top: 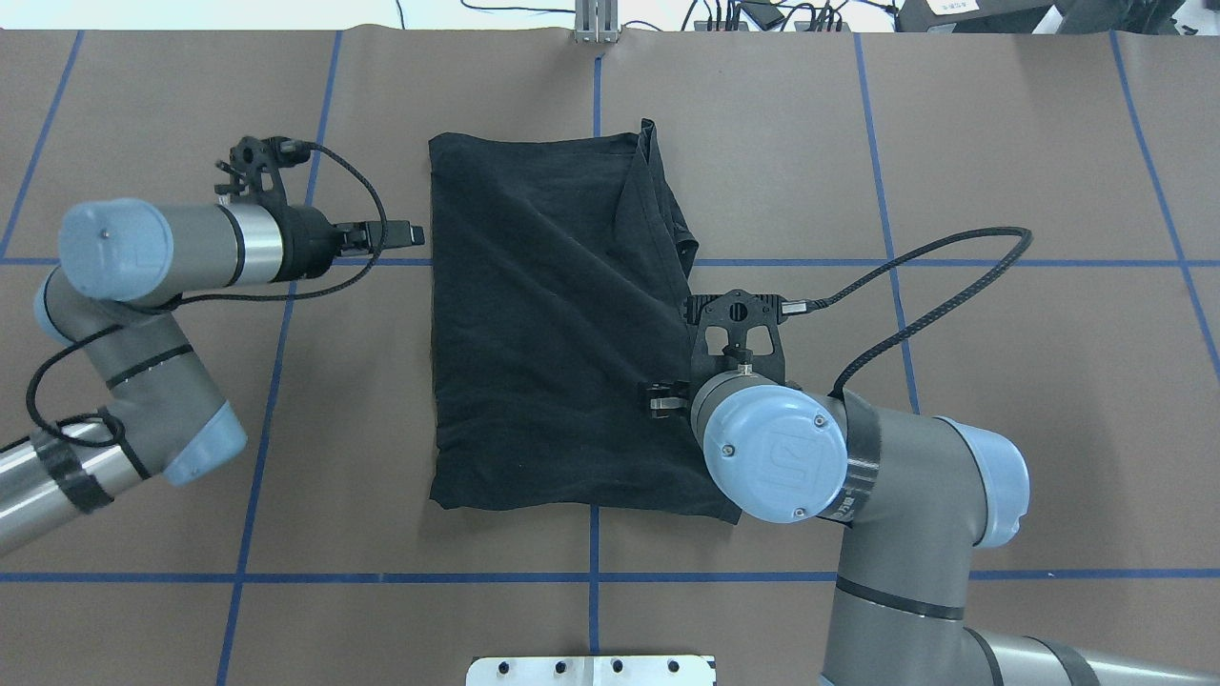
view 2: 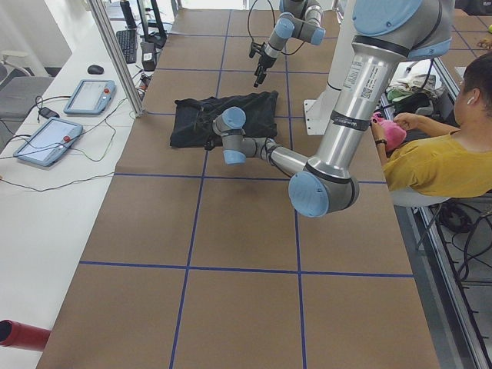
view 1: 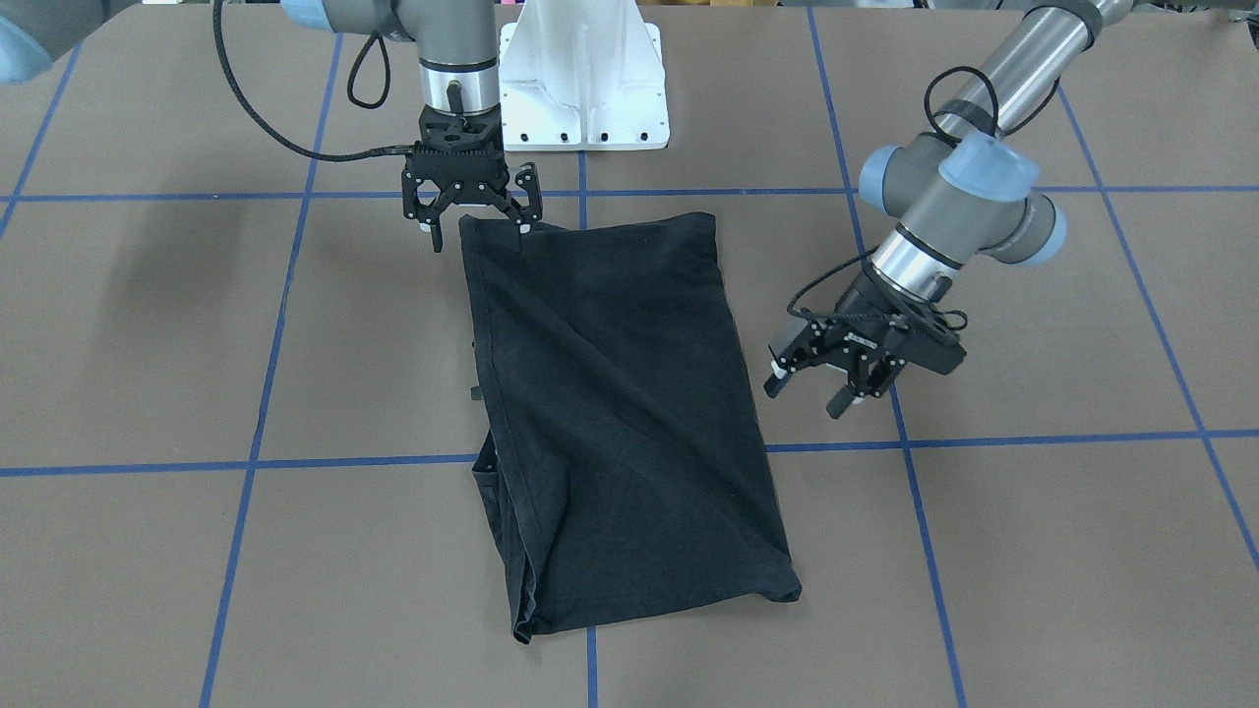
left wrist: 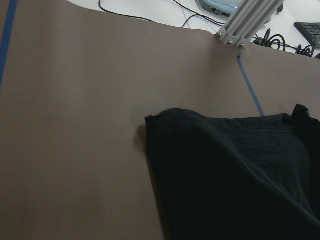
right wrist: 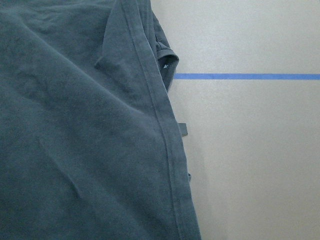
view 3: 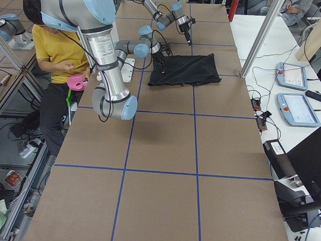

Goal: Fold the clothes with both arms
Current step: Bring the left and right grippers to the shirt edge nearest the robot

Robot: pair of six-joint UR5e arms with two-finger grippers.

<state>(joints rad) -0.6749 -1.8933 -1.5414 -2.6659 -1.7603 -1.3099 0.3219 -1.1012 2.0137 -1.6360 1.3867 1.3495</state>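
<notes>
The T-shirt (view 1: 610, 393) lies folded into a rectangle mid-frame on the tabletop (view 1: 148, 344). The left end effector (view 1: 811, 393) and right end effector (view 1: 477, 224) gape empty. Probably a crosswise fold remains.

R arm (view 1: 448, 34): wrist vertical, R pincer (view 1: 479, 234) pointing straight down, jaws spread wide. L arm (view 1: 944, 211): elbow bent, wrist tilted, L pincer (view 1: 811, 391) low, angled down & across toward the R side, jaws also apart. Pincers well apart.
</notes>
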